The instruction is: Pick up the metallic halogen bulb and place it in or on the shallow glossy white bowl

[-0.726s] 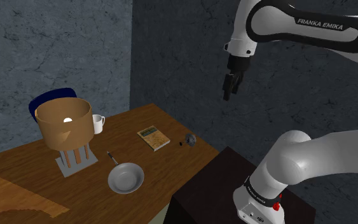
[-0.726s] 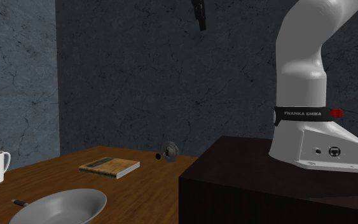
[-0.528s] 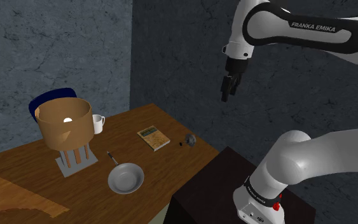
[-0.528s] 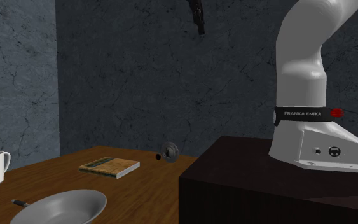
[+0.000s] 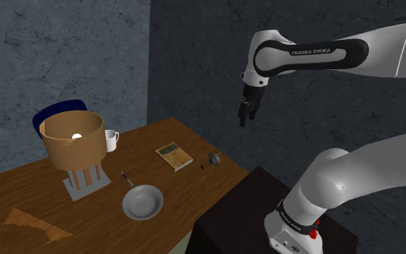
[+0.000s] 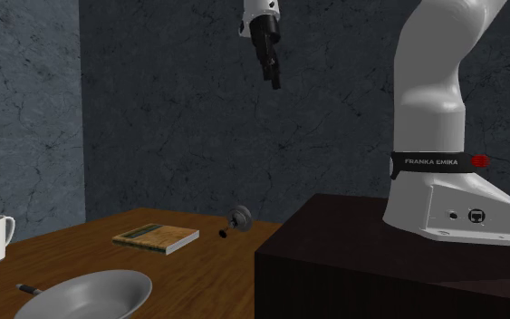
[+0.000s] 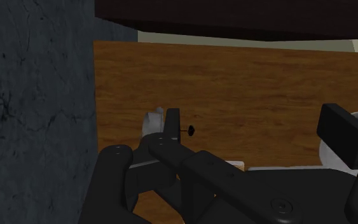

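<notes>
While claw (image 5: 242,120) hangs high, round metallic bulb (image 5: 213,159) lies on wood-grain table (image 5: 28,189).

Bulb (image 5: 212,160): small, grey, metallic, lying on its side near the desk's (image 5: 28,180) far edge.
Bowl (image 5: 143,201): shallow, pale grey, upright, well apart from bulb.

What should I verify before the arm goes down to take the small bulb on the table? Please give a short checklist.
1. Tool open and empty: ok.
2. Bulb lying free on the table, apart from the book: ok.
3. Tool lined up with the bulb: not ok; in the wrist view the bulb sits beside one finger, not between both.
4. Tool at grasp height: not ok; it hangs high above the table.
5. Bowl empty: ok.
</notes>
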Robot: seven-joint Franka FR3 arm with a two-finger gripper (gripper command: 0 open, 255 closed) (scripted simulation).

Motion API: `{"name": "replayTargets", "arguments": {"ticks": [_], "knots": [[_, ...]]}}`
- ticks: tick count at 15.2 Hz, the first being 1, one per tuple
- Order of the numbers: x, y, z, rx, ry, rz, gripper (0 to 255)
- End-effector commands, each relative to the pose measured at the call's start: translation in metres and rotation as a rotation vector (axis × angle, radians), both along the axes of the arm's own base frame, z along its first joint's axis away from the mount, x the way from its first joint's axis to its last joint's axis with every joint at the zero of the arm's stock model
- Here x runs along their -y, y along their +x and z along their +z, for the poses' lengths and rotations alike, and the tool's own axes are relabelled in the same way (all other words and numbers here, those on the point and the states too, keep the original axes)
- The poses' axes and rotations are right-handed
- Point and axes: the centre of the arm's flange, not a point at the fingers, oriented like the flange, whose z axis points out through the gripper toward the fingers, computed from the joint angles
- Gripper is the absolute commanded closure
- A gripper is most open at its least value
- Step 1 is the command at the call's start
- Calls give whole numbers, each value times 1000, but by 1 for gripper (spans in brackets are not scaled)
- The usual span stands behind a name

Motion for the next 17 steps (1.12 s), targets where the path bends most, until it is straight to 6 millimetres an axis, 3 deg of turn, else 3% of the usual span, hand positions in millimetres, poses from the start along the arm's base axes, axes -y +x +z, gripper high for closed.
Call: {"name": "replayTargets", "arguments": {"ticks": [1,17], "knots": [[10,13,-22,-2,7,-4,0],[87,99,-206,-31,65,-40,0]]}}
